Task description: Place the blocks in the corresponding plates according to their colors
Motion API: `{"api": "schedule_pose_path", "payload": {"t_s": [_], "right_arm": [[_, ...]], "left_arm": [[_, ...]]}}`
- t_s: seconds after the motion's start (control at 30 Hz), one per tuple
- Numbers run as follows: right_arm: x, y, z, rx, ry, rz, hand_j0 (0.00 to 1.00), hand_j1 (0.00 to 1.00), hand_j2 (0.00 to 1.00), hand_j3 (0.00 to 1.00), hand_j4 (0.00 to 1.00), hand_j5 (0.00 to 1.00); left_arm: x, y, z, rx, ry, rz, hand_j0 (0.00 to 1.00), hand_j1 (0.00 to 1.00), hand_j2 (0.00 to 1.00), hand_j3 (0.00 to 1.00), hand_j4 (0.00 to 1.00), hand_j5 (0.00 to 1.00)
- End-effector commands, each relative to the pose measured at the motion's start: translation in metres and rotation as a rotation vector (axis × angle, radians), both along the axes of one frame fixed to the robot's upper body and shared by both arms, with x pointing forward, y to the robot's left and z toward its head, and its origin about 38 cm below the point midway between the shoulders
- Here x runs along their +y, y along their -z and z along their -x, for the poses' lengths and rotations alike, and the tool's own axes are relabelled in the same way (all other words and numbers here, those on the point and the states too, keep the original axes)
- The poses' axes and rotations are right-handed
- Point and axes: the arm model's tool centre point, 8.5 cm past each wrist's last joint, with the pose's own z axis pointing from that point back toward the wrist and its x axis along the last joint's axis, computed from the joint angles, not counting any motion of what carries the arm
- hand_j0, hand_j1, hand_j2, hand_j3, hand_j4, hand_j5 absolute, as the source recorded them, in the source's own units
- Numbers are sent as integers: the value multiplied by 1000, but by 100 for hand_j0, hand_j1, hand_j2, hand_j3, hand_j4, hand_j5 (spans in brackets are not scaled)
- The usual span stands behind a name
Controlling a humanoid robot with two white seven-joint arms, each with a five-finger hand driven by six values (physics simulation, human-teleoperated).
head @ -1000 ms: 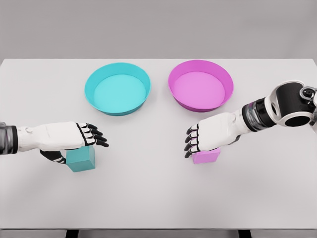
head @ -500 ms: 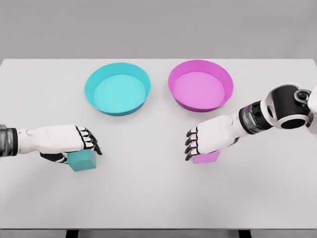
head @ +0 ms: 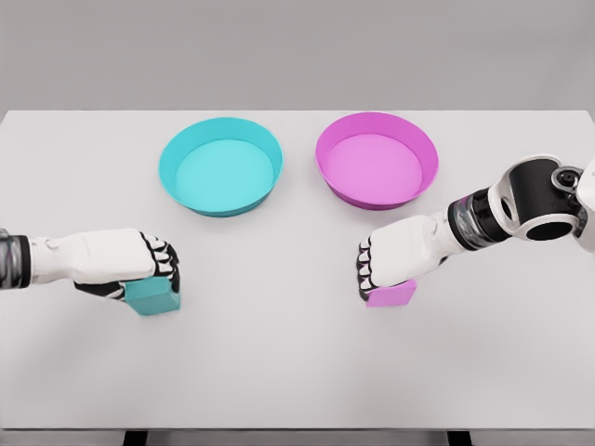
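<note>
A teal block [head: 153, 297] sits on the white table [head: 279, 353] at the left, and my left hand [head: 149, 269] is curled down over its top, shut on it. At the right a pink block [head: 391, 295] rests on the table with my right hand [head: 372, 271] closed over its upper left side. Behind them stand a teal plate [head: 173, 148] and a pink plate [head: 429, 158], side by side, both holding nothing. Part of each block is hidden under the hand on it.
The table's front edge [head: 297, 429] runs along the bottom of the view. Open tabletop lies between the blocks and the plates.
Both hands went from spread fingers above the blocks to fingers curled down around them. The blocks have stayed where they were on the table.
</note>
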Motion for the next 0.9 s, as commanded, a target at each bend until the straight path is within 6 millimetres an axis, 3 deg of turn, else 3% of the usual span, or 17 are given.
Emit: {"api": "schedule_pose_path", "payload": {"t_s": [0.0,0.63,0.7,0.87], "right_arm": [[1,0,0,5,4,-6,56,56,56,56,56,56],[-11,-13,-28,21,110,-43,55,55,55,55,55,55],[-11,-13,-28,22,110,-44,49,49,49,49,49,49],[-14,-18,-34,10,126,-47,48,48,48,48,48,48]], "left_arm": [[1,-2,-1,-2,-7,6,56,56,56,56,56,56],[4,-48,-24,-120,-33,60,56,56,56,56,56,56],[3,-50,-25,-128,-35,74,56,56,56,56,56,56],[4,-59,-36,-160,-64,113,56,56,56,56,56,56]]}}
